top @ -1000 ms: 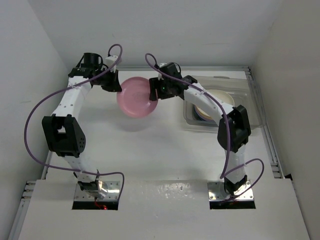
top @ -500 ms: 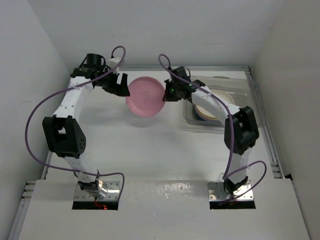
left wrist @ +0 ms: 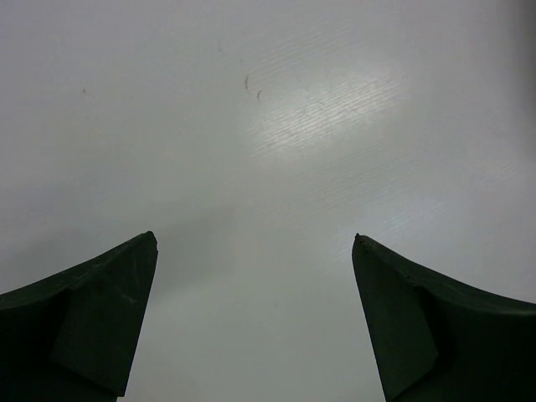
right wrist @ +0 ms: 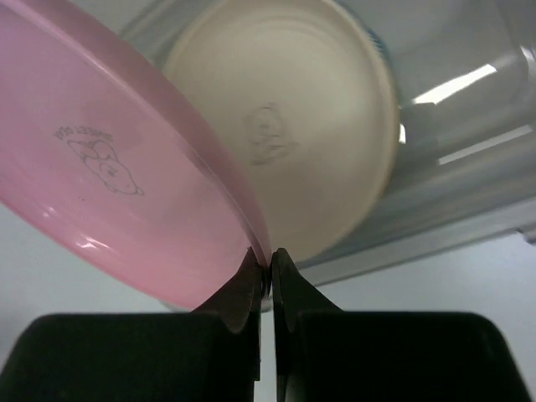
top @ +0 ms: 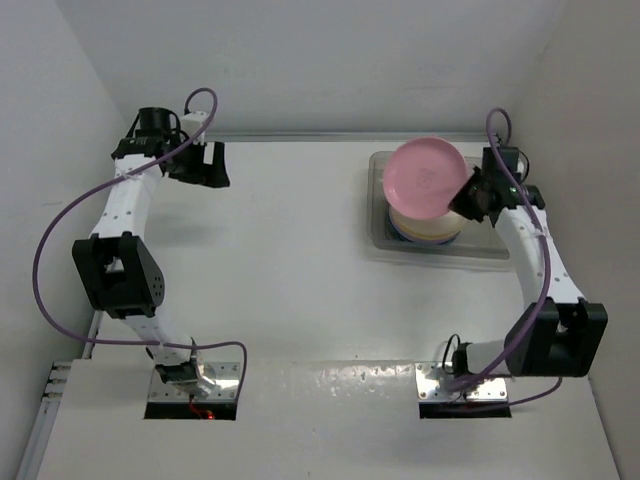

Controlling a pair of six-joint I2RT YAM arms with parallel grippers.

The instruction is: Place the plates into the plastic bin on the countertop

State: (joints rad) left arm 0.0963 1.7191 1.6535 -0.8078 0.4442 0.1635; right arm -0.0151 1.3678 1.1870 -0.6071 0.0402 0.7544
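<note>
My right gripper [top: 470, 192] [right wrist: 269, 261] is shut on the rim of a pink plate [top: 424, 177] [right wrist: 109, 184] and holds it tilted in the air over the plastic bin [top: 490, 250] [right wrist: 469, 209]. Inside the bin lies a stack of plates with a cream plate [top: 430, 222] [right wrist: 310, 134] on top and a blue rim showing lower down. My left gripper [top: 208, 165] [left wrist: 254, 243] hangs at the far left, above the bare white countertop [top: 290, 260] [left wrist: 276, 109]. Its jaws stand wide apart with nothing between them.
White walls close in the countertop at the left, back and right. The bin stands near the right wall. Both arm bases sit at the near edge, each trailing a purple cable.
The pink plate passed from my left gripper to my right one. The right arm swung it rightward over the bin. The left gripper opened and drew back to the left.
</note>
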